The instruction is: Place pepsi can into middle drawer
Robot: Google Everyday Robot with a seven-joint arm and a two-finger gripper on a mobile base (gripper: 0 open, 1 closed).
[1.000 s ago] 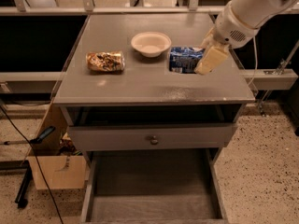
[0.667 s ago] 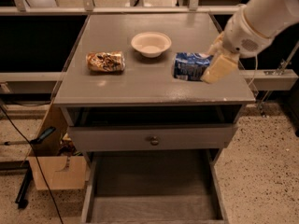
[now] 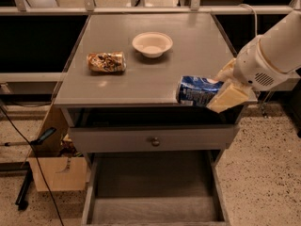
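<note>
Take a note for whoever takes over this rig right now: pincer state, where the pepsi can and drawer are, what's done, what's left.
Pincer: shut on the pepsi can, held sideways at the front right edge of the cabinet top.
Middle drawer: pulled open below, floor bare.
Done: can grasped, drawer open.
Left: bring the can out over the drawer, lower it in, release.

- My arm point(image 3: 277, 46) reaches in from the upper right, with the white wrist housing angled down and left.
- My gripper point(image 3: 217, 91) is at the front right edge of the cabinet top point(image 3: 141, 81), fingers clamped on the pepsi can point(image 3: 195, 91), which lies sideways.
</note>
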